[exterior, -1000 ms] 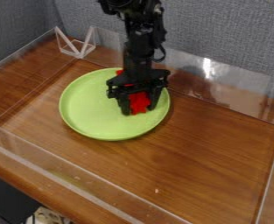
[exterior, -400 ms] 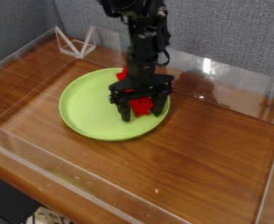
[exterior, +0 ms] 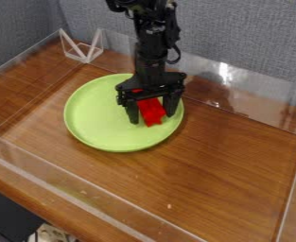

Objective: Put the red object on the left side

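The red object point(exterior: 151, 112), a small bright red block, lies on the right part of the round lime-green plate point(exterior: 99, 118). My gripper point(exterior: 150, 102) points straight down over it. Its black fingers point(exterior: 122, 96) stand spread on either side of the block, wider than the block, with the block between them on the plate. The gripper looks open. The left side point(exterior: 30, 95) is a bare stretch of glossy brown tabletop left of the plate, well away from the gripper.
Clear plastic walls point(exterior: 61, 184) ring the wooden table. A white wire stand point(exterior: 80, 44) sits at the back left corner. A grey wall runs behind the table. A tiny pale speck point(exterior: 166, 205) lies near the front wall.
The arm stays over the plate's right part. The fingers stand about as far apart as half a second ago. The red block is still on the plate.
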Tool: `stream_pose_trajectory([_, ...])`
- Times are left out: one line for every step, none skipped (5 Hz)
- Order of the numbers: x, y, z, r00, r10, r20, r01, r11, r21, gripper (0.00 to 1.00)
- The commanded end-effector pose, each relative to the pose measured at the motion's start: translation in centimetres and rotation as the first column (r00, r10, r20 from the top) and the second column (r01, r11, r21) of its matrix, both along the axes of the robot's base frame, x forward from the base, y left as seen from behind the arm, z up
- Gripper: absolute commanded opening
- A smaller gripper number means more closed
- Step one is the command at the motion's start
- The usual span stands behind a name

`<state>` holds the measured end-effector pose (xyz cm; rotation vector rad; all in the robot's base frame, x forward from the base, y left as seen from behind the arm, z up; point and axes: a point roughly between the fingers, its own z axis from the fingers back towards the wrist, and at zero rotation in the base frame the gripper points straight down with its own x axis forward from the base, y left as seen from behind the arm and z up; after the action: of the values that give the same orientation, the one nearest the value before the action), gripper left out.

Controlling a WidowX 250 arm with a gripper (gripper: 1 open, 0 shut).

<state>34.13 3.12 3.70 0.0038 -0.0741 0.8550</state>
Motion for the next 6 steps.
stream_pose_trajectory([0.0,0.5,4.2,0.997,0.012,0.081,-0.012,1.0,0.0,0.0])
stream_pose_trajectory([0.1,0.4,8.1,0.982,-0.121,0.148,0.122,0.993,0.0,0.0])
stream_pose_trajectory([-0.9,1.8,11.3,0.953,-0.242,0.184,0.243,0.97,0.018,0.0])
stream_pose_trajectory([-2.9,3.8,11.5,0.921,-0.346,0.178,0.342,0.938,0.053,0.0])
stream_pose_trajectory([-4.9,6.0,9.2,0.885,-0.447,0.131,0.435,0.893,0.112,0.0])
stream_pose_trajectory([-7.1,8.1,8.6,0.865,-0.494,0.082,0.48,0.865,0.146,0.0])
